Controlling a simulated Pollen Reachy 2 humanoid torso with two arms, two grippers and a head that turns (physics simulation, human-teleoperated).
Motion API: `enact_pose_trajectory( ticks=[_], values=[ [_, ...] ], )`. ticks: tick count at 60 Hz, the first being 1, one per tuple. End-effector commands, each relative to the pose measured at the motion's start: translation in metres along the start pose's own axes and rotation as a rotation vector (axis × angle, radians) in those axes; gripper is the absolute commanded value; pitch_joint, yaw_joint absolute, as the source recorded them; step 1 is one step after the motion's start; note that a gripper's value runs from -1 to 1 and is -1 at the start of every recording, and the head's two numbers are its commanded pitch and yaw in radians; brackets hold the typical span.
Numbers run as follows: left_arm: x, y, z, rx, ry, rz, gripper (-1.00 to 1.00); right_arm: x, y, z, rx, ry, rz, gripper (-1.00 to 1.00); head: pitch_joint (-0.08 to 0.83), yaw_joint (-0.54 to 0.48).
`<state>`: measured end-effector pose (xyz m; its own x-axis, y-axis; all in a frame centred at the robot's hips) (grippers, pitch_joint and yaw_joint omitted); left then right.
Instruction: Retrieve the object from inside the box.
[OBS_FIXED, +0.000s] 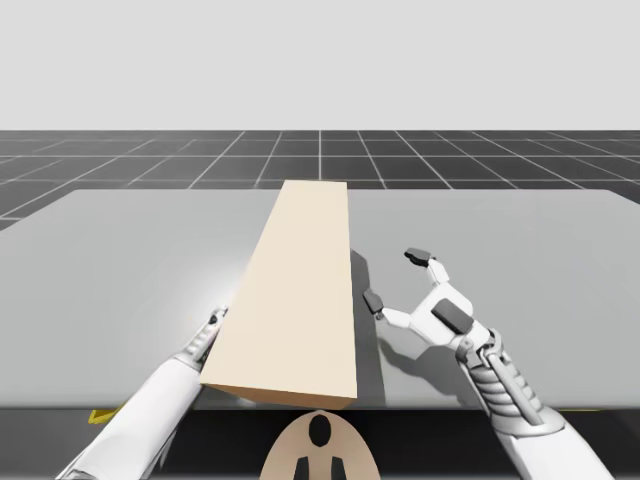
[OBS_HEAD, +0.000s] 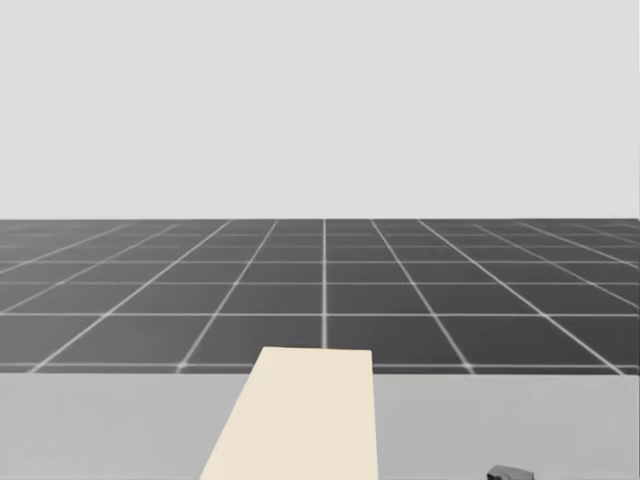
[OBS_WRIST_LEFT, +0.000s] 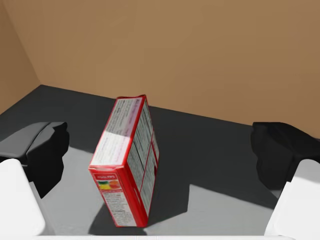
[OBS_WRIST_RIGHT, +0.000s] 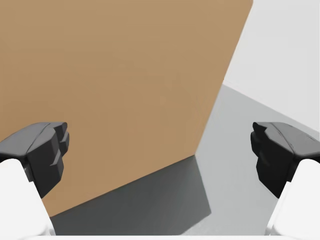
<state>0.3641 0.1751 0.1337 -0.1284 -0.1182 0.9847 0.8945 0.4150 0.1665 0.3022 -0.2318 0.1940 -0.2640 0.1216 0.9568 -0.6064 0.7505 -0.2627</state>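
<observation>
A long tan box lies on the grey table, running away from me; its far end also appears in the head view. Inside it, on the dark floor, a small red carton stands upright, turned at an angle. My left gripper is open, its fingers wide on either side of the carton and touching nothing. My left wrist meets the box's left side near its front end. My right gripper is open just right of the box, facing its outer tan wall.
The table's front edge runs just behind both wrists. Bare grey table lies left and right of the box. A dark gridded floor stretches beyond the table's far edge.
</observation>
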Motion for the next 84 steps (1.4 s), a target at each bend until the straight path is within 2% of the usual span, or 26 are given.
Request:
enact_pose_trajectory(
  ticks=[1, 8, 12, 13, 14, 15, 16, 20, 29, 35, 56, 57, 59, 65, 69, 74, 84],
  values=[
    [-0.016, 0.014, -0.013, -0.048, -0.024, 0.050, -1.00, 0.001, 0.001, 0.000, 0.007, -0.010, 0.005, -1.00, 0.028, 0.01],
    [-0.026, 0.016, -0.024, -0.062, -0.014, 0.080, -1.00, 0.001, 0.002, 0.000, 0.008, -0.012, 0.011, -1.00, 0.037, 0.01],
    [-0.029, 0.015, -0.027, -0.066, -0.011, 0.072, -1.00, 0.001, 0.002, 0.001, 0.008, -0.014, 0.015, -1.00, 0.039, 0.01],
    [-0.030, 0.015, -0.027, -0.066, -0.016, 0.071, -0.75, 0.001, 0.002, 0.001, 0.008, -0.015, 0.014, -1.00, 0.040, 0.01],
    [-0.030, 0.015, -0.027, -0.064, -0.019, 0.070, -0.58, 0.001, 0.002, 0.001, 0.007, -0.015, 0.014, -1.00, 0.040, 0.01],
    [-0.030, 0.015, -0.027, -0.065, -0.018, 0.071, -0.09, 0.002, 0.002, 0.001, 0.007, -0.016, 0.015, -1.00, 0.040, 0.01],
    [-0.031, 0.015, -0.027, -0.067, -0.022, 0.072, 0.87, 0.002, 0.002, 0.001, 0.007, -0.017, 0.016, -1.00, 0.041, 0.01],
    [-0.031, 0.017, -0.026, -0.059, -0.023, 0.072, 0.96, 0.002, 0.002, 0.002, 0.005, -0.018, 0.018, -1.00, 0.041, 0.00],
    [-0.027, 0.025, -0.019, -0.028, -0.029, 0.096, 0.95, 0.003, 0.002, 0.003, 0.002, -0.021, 0.017, -1.00, 0.039, 0.00],
    [-0.017, 0.032, -0.007, 0.009, -0.037, 0.090, 0.94, 0.004, 0.001, 0.003, -0.002, -0.023, 0.013, -1.00, 0.040, 0.00],
    [0.018, 0.049, 0.084, 0.178, -0.019, -0.003, 0.98, 0.006, -0.003, 0.005, -0.013, -0.026, 0.009, -1.00, 0.033, 0.00],
    [0.021, 0.051, 0.092, 0.203, -0.015, -0.019, 0.97, 0.006, -0.004, 0.005, -0.014, -0.027, 0.008, -1.00, 0.032, 0.00],
    [0.022, 0.052, 0.098, 0.216, -0.015, -0.021, 0.98, 0.006, -0.004, 0.005, -0.015, -0.028, 0.008, -1.00, 0.031, 0.00],
    [0.032, 0.064, 0.130, 0.364, -0.009, -0.031, 0.98, 0.007, -0.006, 0.006, -0.020, -0.030, 0.005, -1.00, 0.028, 0.00],
    [0.037, 0.069, 0.139, 0.401, -0.017, -0.027, 1.00, 0.007, -0.007, 0.006, -0.021, -0.031, 0.003, -1.00, 0.028, 0.00],
    [0.051, 0.077, 0.152, 0.463, -0.022, -0.043, 1.00, 0.007, -0.008, 0.007, -0.023, -0.030, 0.001, -1.00, 0.026, 0.00],
    [0.096, 0.095, 0.166, 0.539, -0.024, -0.108, 1.00, 0.007, -0.010, 0.007, -0.025, -0.030, -0.002, -1.00, 0.024, -0.01]
  ],
)
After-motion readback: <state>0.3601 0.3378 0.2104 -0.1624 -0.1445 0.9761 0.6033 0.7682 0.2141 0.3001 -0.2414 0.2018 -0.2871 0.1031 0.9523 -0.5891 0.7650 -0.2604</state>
